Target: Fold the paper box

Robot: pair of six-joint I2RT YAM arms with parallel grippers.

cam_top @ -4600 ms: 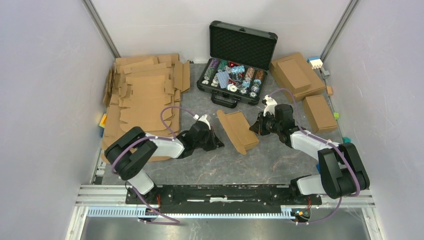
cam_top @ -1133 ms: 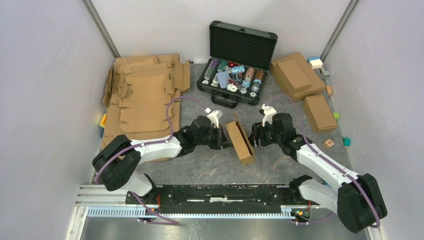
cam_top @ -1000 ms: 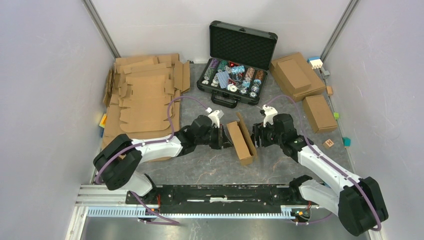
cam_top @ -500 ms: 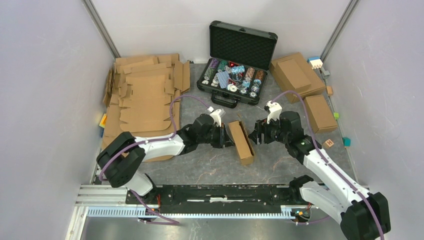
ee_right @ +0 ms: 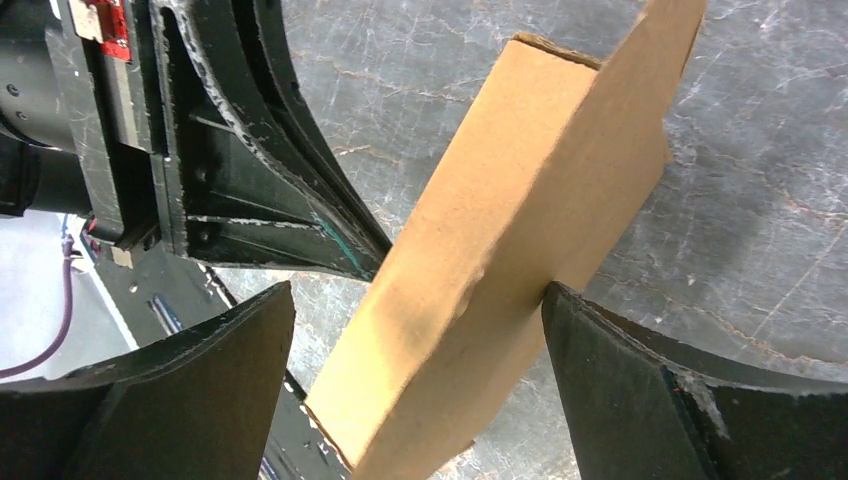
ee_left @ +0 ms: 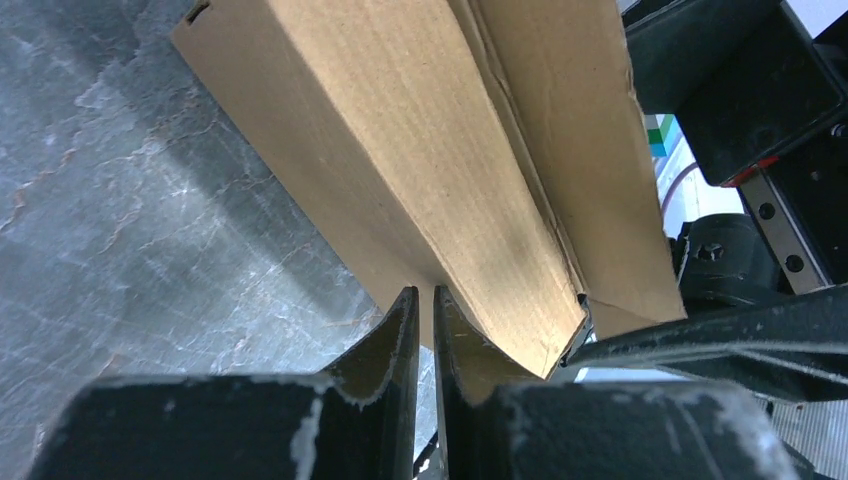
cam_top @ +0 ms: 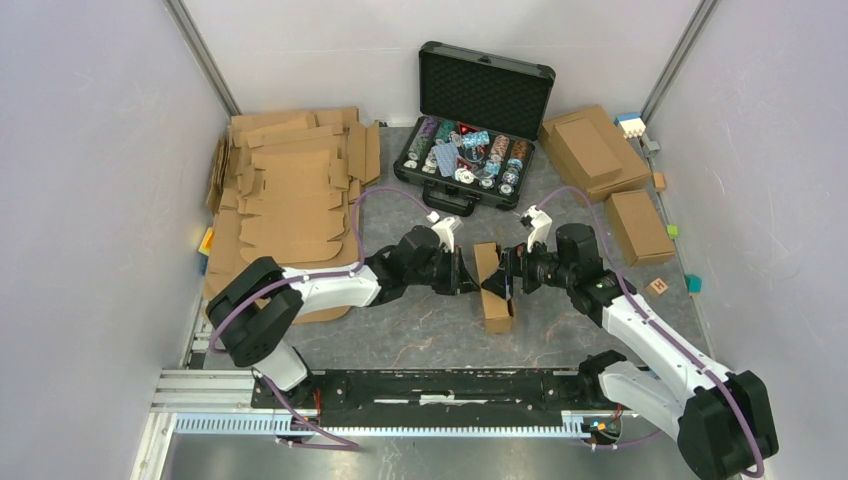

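Observation:
The paper box (cam_top: 492,285) is a brown cardboard piece, partly folded, standing on edge on the grey table between both arms. My left gripper (cam_top: 466,274) reaches it from the left. In the left wrist view its fingers (ee_left: 400,330) are nearly together, pressing against the paper box (ee_left: 420,130). My right gripper (cam_top: 504,278) comes from the right and is open wide. In the right wrist view the right gripper (ee_right: 417,290) straddles the tilted paper box (ee_right: 500,200); its right finger (ee_right: 600,350) touches the cardboard and the left finger stands apart.
An open black case (cam_top: 475,150) with chips stands behind the box. A pile of flat cardboard blanks (cam_top: 290,200) covers the left side. Two folded boxes (cam_top: 592,150) (cam_top: 638,227) and small coloured blocks (cam_top: 658,287) lie at the right.
The left gripper has pushed the box slightly right and turned it more upright. The right gripper has opened wider and moved in around the box's right side.

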